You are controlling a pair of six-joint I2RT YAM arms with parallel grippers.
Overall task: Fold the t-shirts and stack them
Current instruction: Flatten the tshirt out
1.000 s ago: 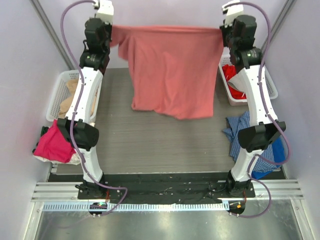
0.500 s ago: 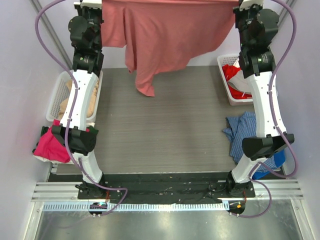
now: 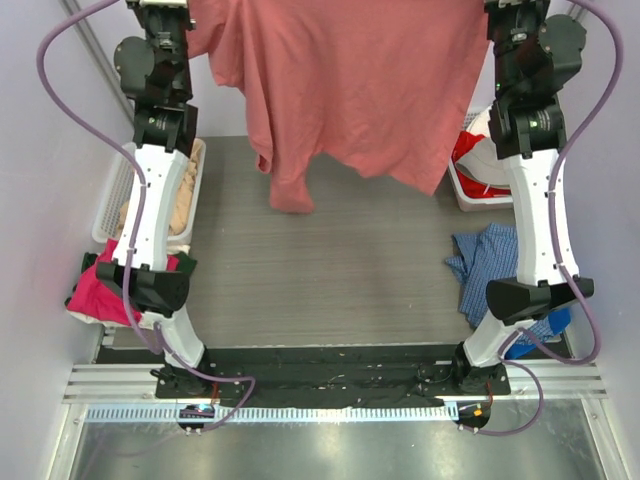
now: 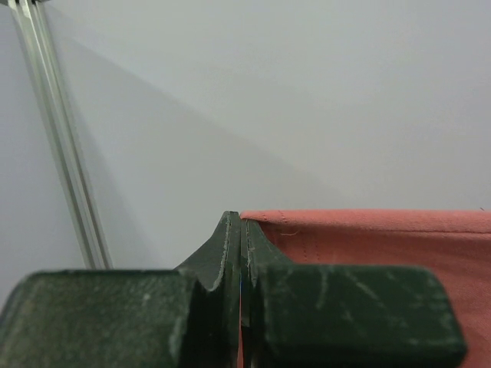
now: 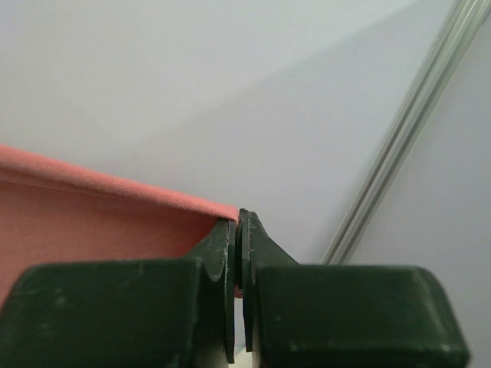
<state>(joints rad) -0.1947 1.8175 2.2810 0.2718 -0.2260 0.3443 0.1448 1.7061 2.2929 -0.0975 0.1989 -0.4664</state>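
Left wrist view: the left hand (image 4: 240,230) is pinched shut on one top corner of the shirt (image 3: 350,80), which hangs spread above the tabletop (image 3: 330,270), its hem uneven. The right hand (image 5: 239,222) is clamped on the other corner. The cloth looks light and limp, so the hemmed corners probably give the surest hold.

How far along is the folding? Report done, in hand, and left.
Done: no folded shirt or stack shows on the table. In hand: the left gripper and right gripper are shut on the top edge of the salmon-red t-shirt, hanging spread above the table. Left: laying it down, folding it, then the magenta-pink shirt, beige shirt and red shirt.
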